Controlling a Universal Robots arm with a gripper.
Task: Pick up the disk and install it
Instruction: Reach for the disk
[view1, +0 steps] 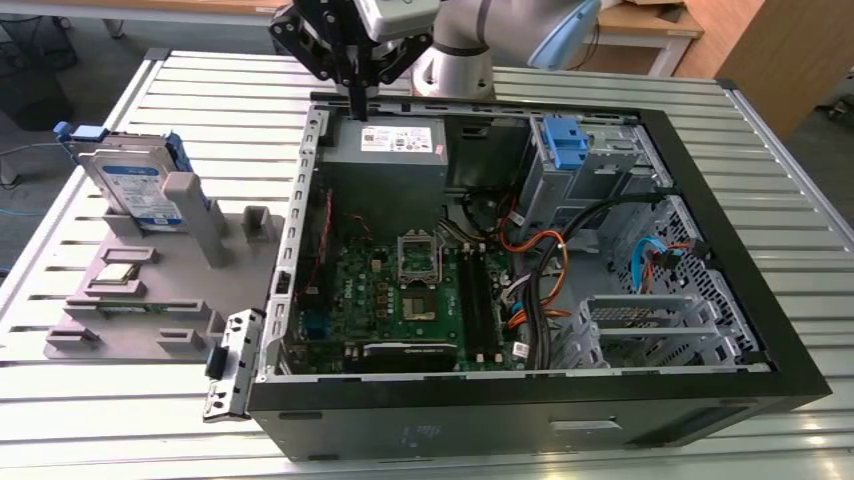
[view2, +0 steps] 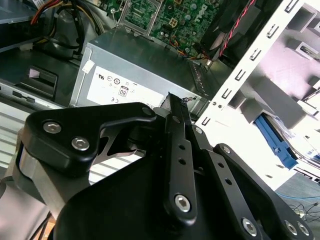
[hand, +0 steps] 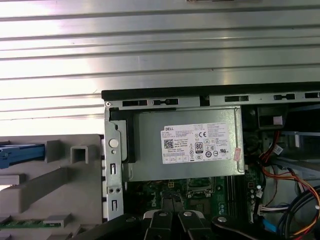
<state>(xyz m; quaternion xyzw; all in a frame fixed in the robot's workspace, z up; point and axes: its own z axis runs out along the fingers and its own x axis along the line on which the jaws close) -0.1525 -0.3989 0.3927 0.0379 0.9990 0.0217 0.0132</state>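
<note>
1. Gripper (view1: 358, 114): fingers pinched together, nothing betw. them, carries nothing.
2. Tips hang just over grey PSU box (view1: 387, 142) at PC case (view1: 534, 400) edge.
3. Disk (view1: 134, 182) well apart from gripper, upright in grey holder (view1: 200, 292).

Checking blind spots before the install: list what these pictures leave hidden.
Disk, exterior view: lower part sunk in the grey holder.
Disk, first wrist view: cut off by the picture edge, one blue rail end showing.
Power supply, second wrist view: part hidden behind the gripper.
Drive cage, exterior view: inside hidden by its own walls.
</note>
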